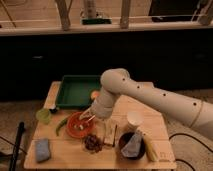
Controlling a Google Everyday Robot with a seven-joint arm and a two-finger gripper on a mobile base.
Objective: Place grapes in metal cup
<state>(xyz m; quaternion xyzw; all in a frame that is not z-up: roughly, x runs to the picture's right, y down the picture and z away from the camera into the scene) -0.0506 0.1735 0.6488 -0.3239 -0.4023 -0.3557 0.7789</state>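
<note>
The grapes (92, 142), a dark reddish-brown bumpy cluster, lie on the wooden table (60, 155) near the front, just right of the orange-red bowl (76, 127). The metal cup (134, 121), pale and cylindrical, stands to the right of the grapes, behind the black bowl. My gripper (86, 119) hangs from the white arm over the orange bowl's right rim, a little above and left of the grapes, apart from them. The cup is about a hand's width to the gripper's right.
A green tray (75, 90) sits at the back of the table with an orange fruit (95, 94) by its right edge. A small green cup (44, 116), a green pod (61, 126), a blue-grey sponge (42, 149), a black bowl with cloth (131, 145) and a banana (150, 148) surround them.
</note>
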